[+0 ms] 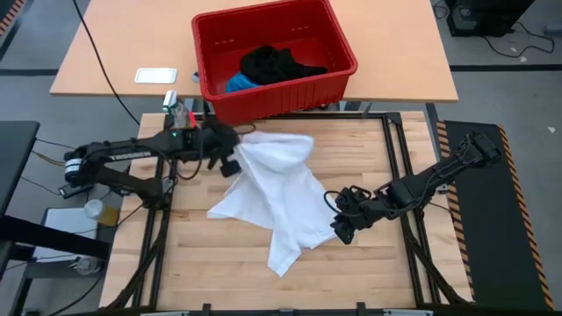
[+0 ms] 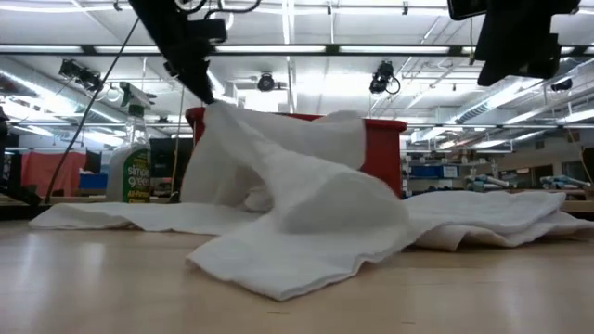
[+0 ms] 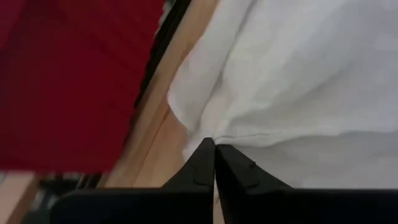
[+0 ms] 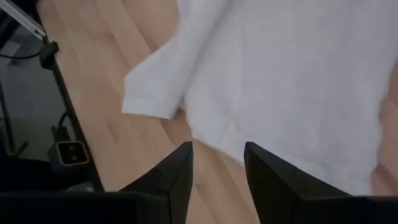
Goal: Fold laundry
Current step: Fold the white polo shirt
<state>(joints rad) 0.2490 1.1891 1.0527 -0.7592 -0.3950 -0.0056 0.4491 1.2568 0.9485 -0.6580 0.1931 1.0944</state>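
Observation:
A white garment [image 1: 281, 189] lies crumpled on the wooden table, with one part raised. My left gripper [image 1: 230, 151] is at its far left part and is shut on it, holding a peak of cloth [image 2: 212, 109] above the table. My right gripper [image 1: 340, 221] is open just off the garment's right edge, above the table; in the right wrist view [image 4: 217, 155] its fingers stand apart over the cloth's edge. A black garment [image 1: 274, 63] and a bright blue one [image 1: 237, 84] lie in the red basket [image 1: 338, 44]. My left gripper pinches a bunched fold of the white garment [image 3: 217, 134] between its two shut fingers, near the garment's far left edge. The fingers come from the table's left, slanting down. The held part is lifted and the cloth drapes down from it; the rest lies on the table [image 2: 306, 250].
The red basket stands on the desk beyond the table's far edge. A spray bottle [image 2: 135, 158] stands at the far left by the left arm. Black frame rails [image 1: 397, 167] run along the table's sides. Bare wood [image 1: 211, 263] shows in front of the garment.

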